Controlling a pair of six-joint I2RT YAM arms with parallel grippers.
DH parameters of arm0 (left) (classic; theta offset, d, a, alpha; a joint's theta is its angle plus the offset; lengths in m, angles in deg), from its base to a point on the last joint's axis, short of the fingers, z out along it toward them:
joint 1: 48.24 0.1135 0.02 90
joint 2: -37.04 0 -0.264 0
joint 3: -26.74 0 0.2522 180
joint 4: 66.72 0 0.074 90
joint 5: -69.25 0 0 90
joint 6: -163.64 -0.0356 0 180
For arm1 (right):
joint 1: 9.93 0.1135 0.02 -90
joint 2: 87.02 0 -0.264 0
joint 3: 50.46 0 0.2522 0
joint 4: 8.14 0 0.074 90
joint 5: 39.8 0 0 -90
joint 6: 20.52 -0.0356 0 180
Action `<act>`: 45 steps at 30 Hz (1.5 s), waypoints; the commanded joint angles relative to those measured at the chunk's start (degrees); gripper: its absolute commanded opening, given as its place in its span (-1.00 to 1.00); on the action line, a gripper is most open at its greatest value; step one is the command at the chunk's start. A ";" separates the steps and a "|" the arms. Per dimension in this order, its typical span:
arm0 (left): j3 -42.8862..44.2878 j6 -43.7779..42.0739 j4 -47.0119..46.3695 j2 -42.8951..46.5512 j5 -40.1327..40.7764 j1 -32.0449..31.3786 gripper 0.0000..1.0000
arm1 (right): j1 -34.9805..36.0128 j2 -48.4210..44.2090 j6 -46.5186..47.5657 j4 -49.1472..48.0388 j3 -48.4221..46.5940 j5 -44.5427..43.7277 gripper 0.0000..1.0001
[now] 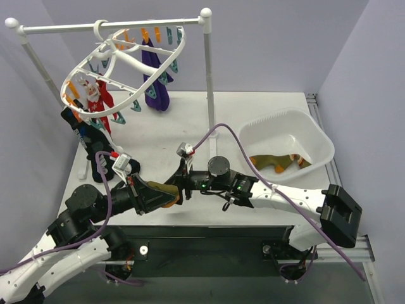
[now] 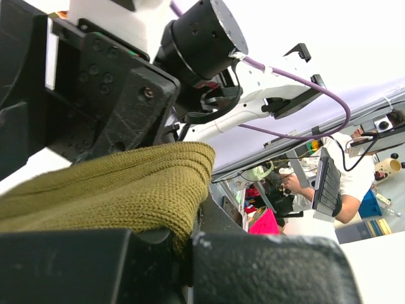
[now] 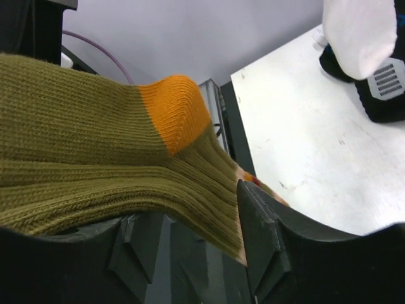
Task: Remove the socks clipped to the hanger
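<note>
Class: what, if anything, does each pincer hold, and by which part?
The left pincer is shut on the olive knitted sock with an orange patch, near one end. The right pincer flanks the same sock; whether it grips cannot be told.

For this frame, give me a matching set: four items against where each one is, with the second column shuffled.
1. purple sock
2. red-and-white sock
3. olive sock with orange heel
4. white basin

A. on the right, holding a second olive sock
B. gripped by the left gripper
C. clipped at the hanger, far right end
D. clipped at the hanger's left end

Pairs: 1-C, 2-D, 3-B, 4-A
</note>
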 commanded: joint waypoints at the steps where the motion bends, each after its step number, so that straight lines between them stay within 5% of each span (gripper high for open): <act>1: 1.40 -0.65 -4.70 -0.85 -1.47 -0.22 -1.00 | 0.03 1.40 -6.99 -13.62 -0.40 3.03 -0.28; 4: 1.40 -0.74 -4.53 -0.85 -1.39 -0.31 -1.00 | -0.05 0.62 -6.20 -9.95 -1.10 0.92 -1.00; 8: 1.58 -1.70 -2.77 -0.76 -0.51 -0.22 -0.96 | -0.14 -2.63 -3.13 1.37 -1.46 -5.40 -1.00; 12: 1.05 -2.14 -1.19 0.11 0.64 -0.22 -0.24 | -1.46 -6.85 -1.19 9.92 -0.67 -11.03 -1.00; 21: -0.79 -2.41 0.83 1.87 2.75 -0.22 0.40 | -13.49 -21.52 -2.25 36.97 -3.12 -24.38 -1.00; 25: -0.71 -2.93 1.89 1.70 3.97 -0.13 0.41 | -21.57 -24.52 -1.45 54.10 -9.88 -29.67 -1.00; 31: -0.79 -4.78 5.40 3.19 6.96 -0.22 0.36 | -42.29 -27.87 -0.58 61.60 -13.75 -31.25 -1.00; 39: 3.77 -8.47 14.26 6.87 13.98 -0.22 0.27 | -55.33 -21.19 2.59 69.08 -16.93 -33.27 -1.00; 42: 6.49 -10.57 17.78 8.54 18.55 -0.13 0.25 | -56.39 -18.82 3.38 70.58 -16.49 -33.10 -0.73; 45: 8.43 -12.25 20.68 10.04 20.93 -0.13 0.24 | -56.48 -16.80 4.34 71.72 -16.66 -32.66 -0.17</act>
